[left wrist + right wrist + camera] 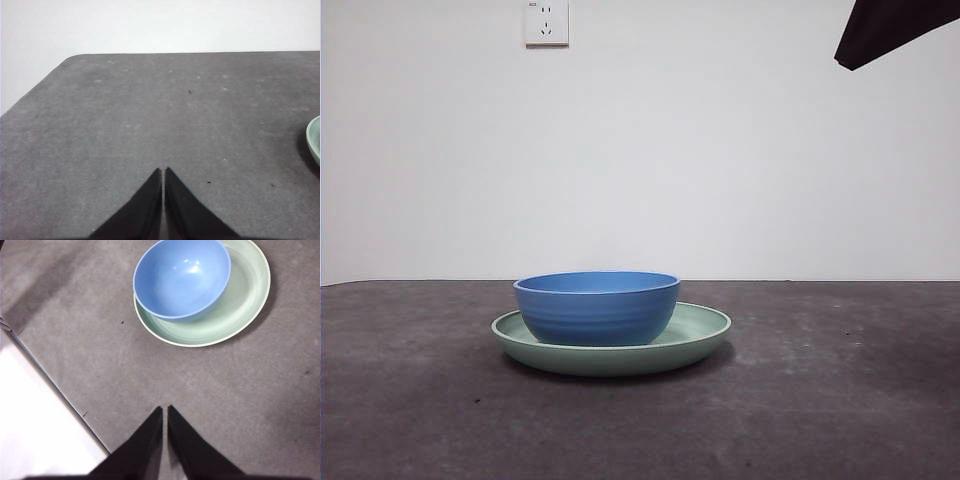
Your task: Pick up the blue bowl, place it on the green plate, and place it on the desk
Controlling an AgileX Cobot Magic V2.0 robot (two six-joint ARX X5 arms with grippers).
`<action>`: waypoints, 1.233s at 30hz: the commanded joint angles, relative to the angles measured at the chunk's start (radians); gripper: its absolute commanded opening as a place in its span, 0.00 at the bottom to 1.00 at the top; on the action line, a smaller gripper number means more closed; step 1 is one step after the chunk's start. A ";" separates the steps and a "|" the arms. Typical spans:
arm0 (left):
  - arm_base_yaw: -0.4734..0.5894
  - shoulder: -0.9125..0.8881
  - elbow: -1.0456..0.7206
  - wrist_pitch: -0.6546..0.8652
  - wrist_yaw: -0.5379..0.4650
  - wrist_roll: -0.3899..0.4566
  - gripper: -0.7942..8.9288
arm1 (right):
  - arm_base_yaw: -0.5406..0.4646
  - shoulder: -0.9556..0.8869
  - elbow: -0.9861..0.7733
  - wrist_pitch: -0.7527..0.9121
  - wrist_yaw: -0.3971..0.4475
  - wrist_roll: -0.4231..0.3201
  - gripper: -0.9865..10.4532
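Both claws, right gripper (164,410) and left gripper (163,171), were closed and empty, away from the green plate (705,340); the blue bowl (597,308) on it looked rigid, smooth, best pinched at its rim.

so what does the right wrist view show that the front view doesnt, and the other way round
Only the right wrist view shows the inside of the blue bowl, which is empty, the bowl sitting off-centre on the green plate, and the right claw with its jaws together above the desk.

Only the front view shows the bowl's smooth outer wall, the white wall with a socket, and a dark arm tip at a top corner.

Both show the bowl resting on the plate on the desk.
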 commanded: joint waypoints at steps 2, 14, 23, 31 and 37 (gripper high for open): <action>0.002 -0.002 -0.021 -0.008 -0.003 -0.005 0.09 | 0.010 0.008 0.011 0.010 0.000 -0.011 0.10; 0.002 -0.002 -0.021 -0.008 -0.003 -0.005 0.09 | -0.086 -0.072 0.011 0.060 0.007 -0.085 0.10; 0.002 -0.002 -0.021 -0.008 -0.003 -0.005 0.09 | -0.389 -0.282 -0.034 0.360 0.118 -0.081 0.10; 0.002 -0.002 -0.021 -0.008 -0.003 -0.005 0.09 | -0.590 -0.504 -0.303 0.623 0.165 -0.081 0.10; 0.002 -0.002 -0.021 -0.008 -0.003 -0.005 0.09 | -0.619 -0.687 -0.591 0.845 0.166 -0.079 0.10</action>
